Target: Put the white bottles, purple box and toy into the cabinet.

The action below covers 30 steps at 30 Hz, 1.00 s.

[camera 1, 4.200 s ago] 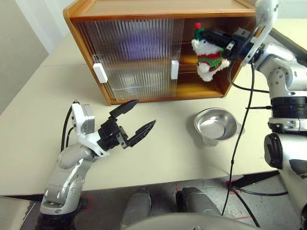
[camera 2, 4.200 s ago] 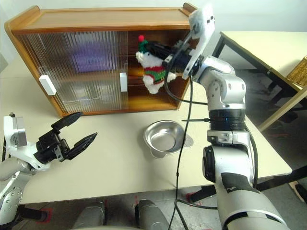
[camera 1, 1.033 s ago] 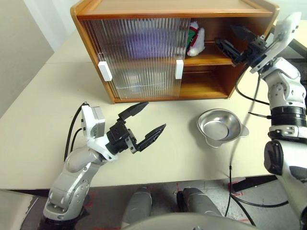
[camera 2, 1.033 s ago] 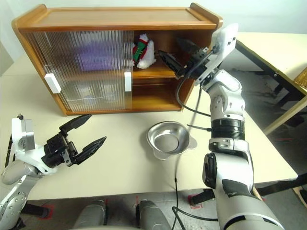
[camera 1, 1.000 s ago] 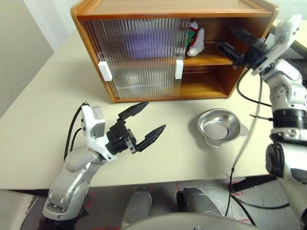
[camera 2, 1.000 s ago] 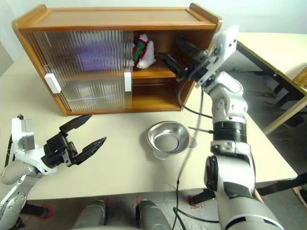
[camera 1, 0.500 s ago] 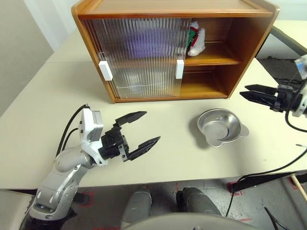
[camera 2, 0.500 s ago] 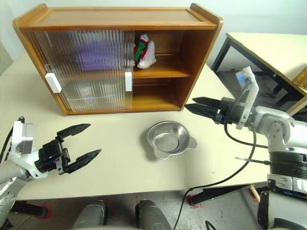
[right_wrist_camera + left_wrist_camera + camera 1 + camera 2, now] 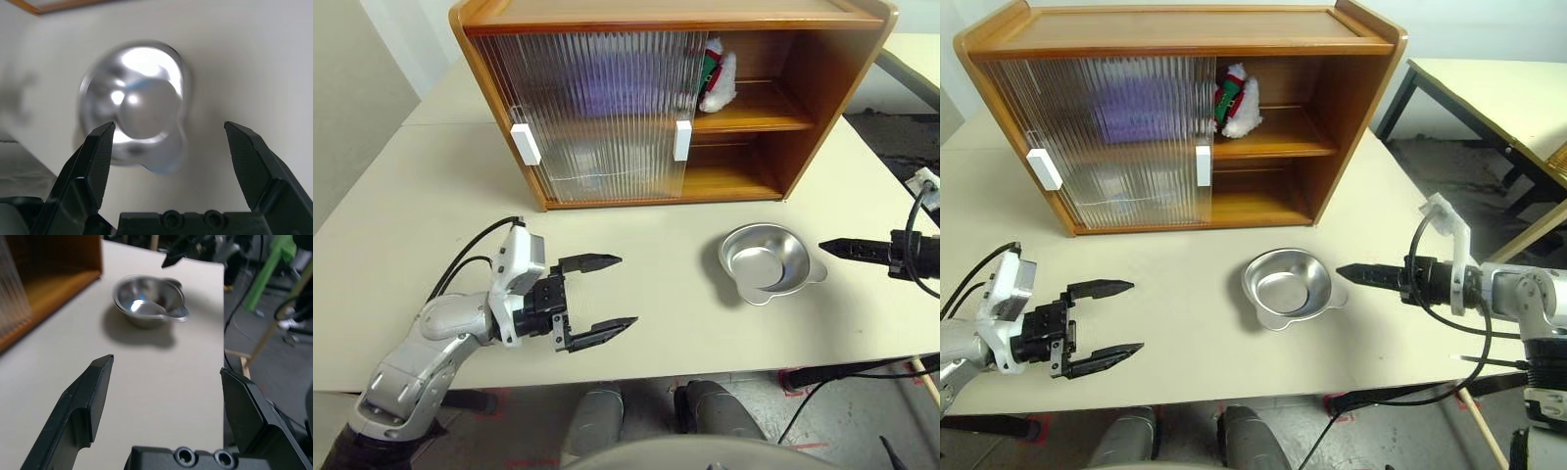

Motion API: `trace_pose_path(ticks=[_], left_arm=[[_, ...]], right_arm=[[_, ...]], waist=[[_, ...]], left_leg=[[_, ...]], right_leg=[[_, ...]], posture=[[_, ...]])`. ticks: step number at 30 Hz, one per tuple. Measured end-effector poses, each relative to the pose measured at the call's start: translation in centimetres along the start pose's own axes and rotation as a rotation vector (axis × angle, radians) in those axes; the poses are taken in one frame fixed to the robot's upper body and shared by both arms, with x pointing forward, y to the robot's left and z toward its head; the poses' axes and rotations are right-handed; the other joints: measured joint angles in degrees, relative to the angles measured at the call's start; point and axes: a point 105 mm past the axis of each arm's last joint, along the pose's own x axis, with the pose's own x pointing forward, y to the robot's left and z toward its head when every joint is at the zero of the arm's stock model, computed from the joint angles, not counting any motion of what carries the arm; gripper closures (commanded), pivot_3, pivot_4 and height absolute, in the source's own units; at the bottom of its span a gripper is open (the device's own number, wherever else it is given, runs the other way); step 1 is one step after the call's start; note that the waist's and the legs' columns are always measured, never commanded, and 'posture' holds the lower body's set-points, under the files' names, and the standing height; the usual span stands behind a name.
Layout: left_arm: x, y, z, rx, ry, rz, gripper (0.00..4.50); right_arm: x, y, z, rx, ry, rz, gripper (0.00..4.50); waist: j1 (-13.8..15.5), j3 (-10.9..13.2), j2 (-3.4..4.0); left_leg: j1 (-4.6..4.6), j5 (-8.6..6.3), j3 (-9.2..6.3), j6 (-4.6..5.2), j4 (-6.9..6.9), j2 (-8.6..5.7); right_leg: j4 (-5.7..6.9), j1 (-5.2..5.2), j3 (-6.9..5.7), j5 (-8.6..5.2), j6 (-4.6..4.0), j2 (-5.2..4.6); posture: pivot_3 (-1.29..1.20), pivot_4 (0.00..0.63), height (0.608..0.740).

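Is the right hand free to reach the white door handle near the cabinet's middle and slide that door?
Probably yes. The right hand is open and empty beside the steel bowl. The handle faces the bare table, with only the bowl lying low near its path.

Orange-brown cabinet (image 9: 822, 69), ribbed translucent doors (image 9: 597, 108), perhaps purple behind; red-hatted white toy (image 9: 717, 78).

Head stereo pair looks forward and down from above, taking in the surface (image 9: 401, 186), cabinet (image 9: 646, 20) and steel bowl (image 9: 1283, 284). Each wrist camera sits close behind its own fingers, low, facing the bowl; all four views share it.
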Motion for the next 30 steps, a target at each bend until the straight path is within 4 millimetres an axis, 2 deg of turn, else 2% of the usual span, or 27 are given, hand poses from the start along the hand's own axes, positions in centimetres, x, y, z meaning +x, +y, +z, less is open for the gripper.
trace_pose_path(ticks=[7,10,14,17,20,28,30], left_arm=[[0.0,0.0,-0.1,0.007,0.009,-0.015,0.0],[0.1,-0.1,-1.0,0.014,0.047,-0.03,0.0],[0.0,-0.1,-1.8,0.024,0.077,-0.04,0.0],[0.0,0.1,-1.9,0.037,0.086,-0.038,0.0],[-0.1,0.1,-2.1,0.044,0.094,-0.038,0.0],[-0.2,0.0,-2.2,0.049,0.095,-0.04,0.0],[-0.2,0.0,-2.3,0.05,0.1,-0.038,0.0]], right_arm=[[-0.1,-0.7,-1.4,0.057,0.074,-0.06,0.03],[0.0,-0.7,-1.7,0.075,0.089,-0.072,0.03],[1.4,0.1,-2.1,0.13,0.086,-0.014,0.03],[1.8,0.3,-2.1,0.142,0.084,-0.003,0.07],[2.6,0.9,-2.0,0.148,0.075,0.034,0.69],[2.8,0.8,-1.6,0.147,0.055,0.032,3.66],[2.4,1.3,-1.0,0.145,0.025,0.076,4.14]], waist=[[0.0,0.0,0.07],[0.0,0.0,0.08],[-0.2,0.0,0.08],[-0.3,0.0,0.12],[-0.4,0.0,0.12],[-0.3,0.0,0.18],[-0.4,-0.1,0.25]], left_leg=[[-0.14,0.0,-0.04,0.01,-0.01,0.06],[-0.14,0.0,-0.04,0.01,0.0,0.05],[-0.16,0.0,-0.03,0.02,0.03,0.06],[-0.19,0.0,-0.03,0.03,0.04,0.05],[-0.2,0.01,-0.05,0.03,0.06,0.05],[-0.22,0.03,-0.02,0.08,0.14,0.02],[-0.19,0.05,-0.01,0.1,0.14,0.02]], right_leg=[[0.01,-0.12,-0.01,0.0,0.0,0.03],[0.01,-0.12,-0.01,0.0,0.01,0.03],[0.01,-0.15,-0.07,0.04,0.05,0.06],[0.01,-0.15,-0.09,0.05,0.08,0.06],[0.01,-0.15,-0.14,0.07,0.1,0.08],[0.01,-0.13,-0.17,0.14,0.22,0.08],[0.01,-0.09,-0.17,0.16,0.23,0.08]], posture=[[0.02,0.088,0.74],[0.02,0.084,0.74],[0.01,0.081,0.74],[0.02,0.077,0.74],[0.02,0.074,0.74],[0.02,0.073,0.74],[0.02,0.075,0.74]])
